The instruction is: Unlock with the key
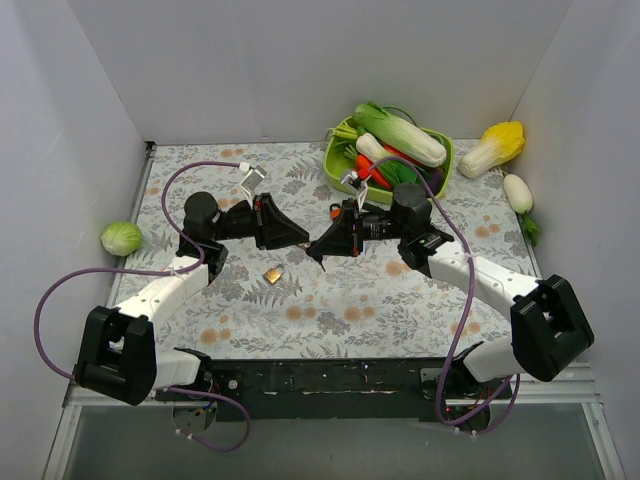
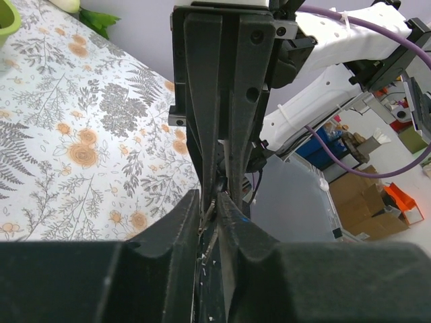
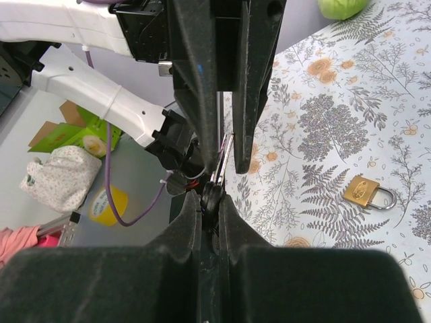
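My two grippers meet tip to tip above the middle of the floral mat. The right gripper is shut on the black head of the key. The key's thin silver blade points away from it into the narrow gap between the left gripper's fingers. In the left wrist view the left gripper stands nearly closed around slim silvery metal; I cannot tell whether it presses on it. From above, the left gripper and right gripper almost touch. A brass padlock lies flat on the mat below them, untouched.
A green basket of toy vegetables stands at the back right, just behind the right arm. A green cabbage lies at the left wall. A yellow-white cabbage and a white radish lie at the right. White walls enclose three sides.
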Robot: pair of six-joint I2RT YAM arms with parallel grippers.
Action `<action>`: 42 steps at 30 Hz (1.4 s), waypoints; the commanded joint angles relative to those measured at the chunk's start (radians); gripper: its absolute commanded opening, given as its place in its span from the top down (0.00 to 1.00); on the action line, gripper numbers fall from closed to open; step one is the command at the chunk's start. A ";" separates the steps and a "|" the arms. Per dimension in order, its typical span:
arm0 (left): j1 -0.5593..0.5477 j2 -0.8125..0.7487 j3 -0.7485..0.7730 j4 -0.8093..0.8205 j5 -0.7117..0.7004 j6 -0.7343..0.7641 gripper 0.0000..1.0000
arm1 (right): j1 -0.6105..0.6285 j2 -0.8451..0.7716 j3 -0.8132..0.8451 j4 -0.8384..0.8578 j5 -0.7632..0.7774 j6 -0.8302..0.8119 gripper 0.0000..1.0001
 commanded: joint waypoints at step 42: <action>-0.010 -0.035 0.036 -0.116 -0.010 0.092 1.00 | -0.040 -0.045 0.014 -0.077 0.030 -0.118 0.36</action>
